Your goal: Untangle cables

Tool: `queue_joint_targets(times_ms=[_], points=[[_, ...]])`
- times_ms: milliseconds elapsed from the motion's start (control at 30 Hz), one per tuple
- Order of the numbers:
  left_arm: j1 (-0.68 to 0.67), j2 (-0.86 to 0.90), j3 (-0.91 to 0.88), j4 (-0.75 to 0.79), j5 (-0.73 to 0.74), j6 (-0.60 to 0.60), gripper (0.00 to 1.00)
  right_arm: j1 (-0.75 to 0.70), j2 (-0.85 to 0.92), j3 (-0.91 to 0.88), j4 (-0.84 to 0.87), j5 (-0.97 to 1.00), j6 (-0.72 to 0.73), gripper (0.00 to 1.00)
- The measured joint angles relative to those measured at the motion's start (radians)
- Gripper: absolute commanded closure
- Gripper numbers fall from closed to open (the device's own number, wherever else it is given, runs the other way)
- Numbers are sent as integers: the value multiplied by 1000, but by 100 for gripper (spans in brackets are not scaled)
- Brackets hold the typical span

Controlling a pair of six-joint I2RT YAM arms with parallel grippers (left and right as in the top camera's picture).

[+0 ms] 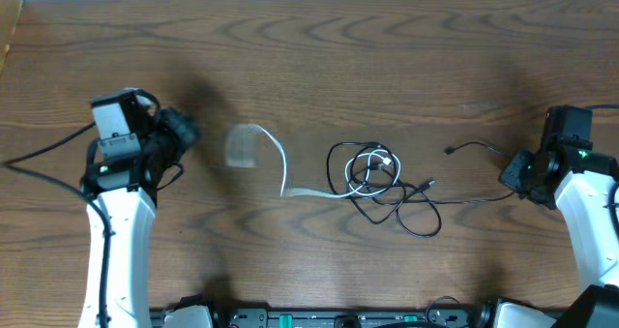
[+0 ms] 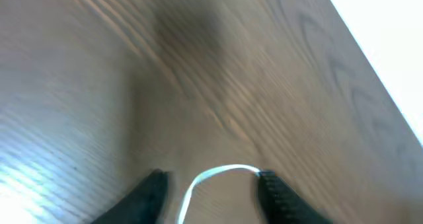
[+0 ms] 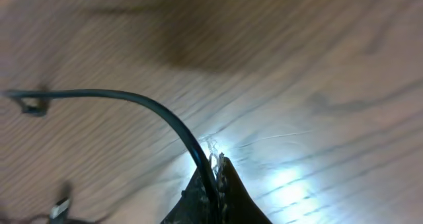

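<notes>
Left hand (image 2: 211, 178) is gaping in the air left of the thin white cord (image 1: 282, 168), right hand (image 3: 217, 178) is pinching thin black cord (image 3: 132, 97); outward pulling is likely risking tightening the middle knot (image 1: 372, 178).

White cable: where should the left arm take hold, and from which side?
Probably the straight stretch of the white cable lying flat just left of the tangle. Nothing crosses it there, so the left gripper could come straight down from above, fingers across the run. Its far-left end is blurred overhead, so a poorer target.
</notes>
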Motion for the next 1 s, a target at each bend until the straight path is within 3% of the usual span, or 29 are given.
queue_joint_targets(times_ms=[33, 67, 233, 300, 500, 567, 667, 1000], points=[[-18, 11, 0, 0, 16, 3, 30, 0, 0, 0, 3, -24, -8, 84], [-37, 21, 0, 2, 31, 4, 30, 0, 0, 0, 3, -34, -11, 77], [-249, 118, 0, 9, 99, 40, 30, 0, 0, 0, 6, -108, -36, 51], [-321, 143, 0, 27, 105, 58, 30, 0, 0, 0, 6, -133, -45, 46], [-616, 261, 0, 137, 114, 101, 34, 15, 0, 0, 14, -224, -101, 42], [-690, 295, 0, 171, 114, 121, 27, 24, 1, 0, 14, -240, -116, 42], [-787, 335, 0, 228, 117, 162, 24, 36, 1, 0, 14, -253, -129, 42], [-941, 352, 0, 378, 27, 246, 23, 37, 1, 0, 14, -263, -141, 43]])
